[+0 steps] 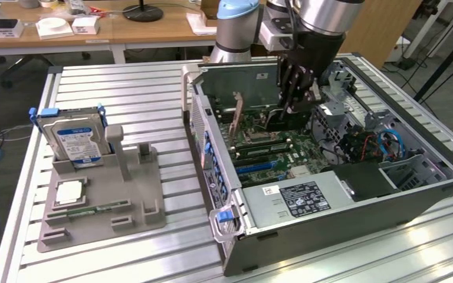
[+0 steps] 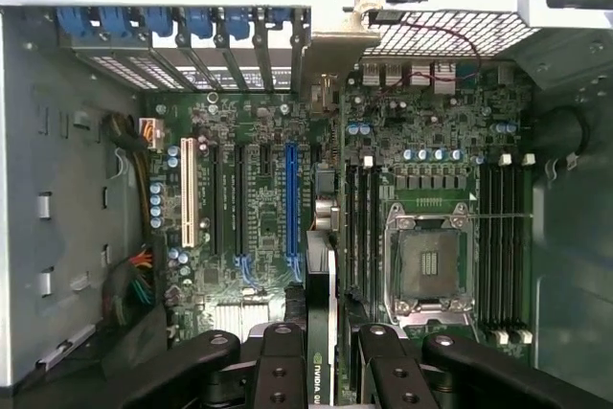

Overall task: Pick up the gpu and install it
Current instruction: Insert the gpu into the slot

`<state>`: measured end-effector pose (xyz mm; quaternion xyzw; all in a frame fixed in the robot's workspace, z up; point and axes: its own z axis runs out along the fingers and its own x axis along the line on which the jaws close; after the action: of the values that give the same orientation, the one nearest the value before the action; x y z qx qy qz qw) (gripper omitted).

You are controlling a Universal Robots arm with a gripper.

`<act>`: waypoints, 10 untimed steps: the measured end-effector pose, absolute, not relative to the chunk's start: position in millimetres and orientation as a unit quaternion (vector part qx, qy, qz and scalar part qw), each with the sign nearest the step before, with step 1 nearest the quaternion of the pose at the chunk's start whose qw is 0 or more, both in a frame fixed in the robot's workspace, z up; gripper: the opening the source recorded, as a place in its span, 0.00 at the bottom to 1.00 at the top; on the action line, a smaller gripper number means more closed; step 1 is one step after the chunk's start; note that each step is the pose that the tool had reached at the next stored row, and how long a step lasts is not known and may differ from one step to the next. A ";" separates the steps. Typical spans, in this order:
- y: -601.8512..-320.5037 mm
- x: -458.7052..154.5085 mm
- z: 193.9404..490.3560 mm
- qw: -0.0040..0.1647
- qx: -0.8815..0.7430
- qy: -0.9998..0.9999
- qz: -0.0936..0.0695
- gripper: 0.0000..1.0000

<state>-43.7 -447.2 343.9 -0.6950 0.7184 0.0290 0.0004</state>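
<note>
Gripper (image 1: 296,88) hangs inside the open computer case (image 1: 353,218) in the exterior view, at the far side of the case, above the green motherboard (image 1: 278,153). Its black fingers (image 1: 289,82) point straight down and are clamped on the gpu (image 1: 278,117), a flat card held on its edge, with its low end just above the board. On the exterior view's left, a gray holder tray (image 1: 104,200) sits on the metal table (image 1: 132,94). A silver hard drive (image 1: 73,138) with a blue label stands upright in the tray, and a thin green memory stick (image 1: 101,208) lies flat near its front. From the wrist view, the black fingers (image 2: 278,371) sit on both sides of the gpu (image 2: 321,313), gripping it from 2 sides. The card hangs edge-on over the motherboard (image 2: 259,208), close beside the long blue slot (image 2: 291,200). A square silver processor socket (image 2: 428,265) lies on the board, well apart from the blue slot. Blue clips (image 2: 182,24) line the case wall past the slots.
</note>
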 end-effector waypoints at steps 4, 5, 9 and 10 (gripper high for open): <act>-447.3 -43.8 336.5 0.000 -0.695 0.719 0.029 0.26; -447.3 -43.8 334.7 0.000 -0.695 0.719 0.029 0.26; -447.3 -43.8 329.5 0.000 -0.695 0.719 0.029 0.26; -447.3 -43.8 329.5 0.000 -0.695 0.719 0.029 0.26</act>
<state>-43.8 -447.3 329.5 -0.6946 0.7188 0.0289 0.0002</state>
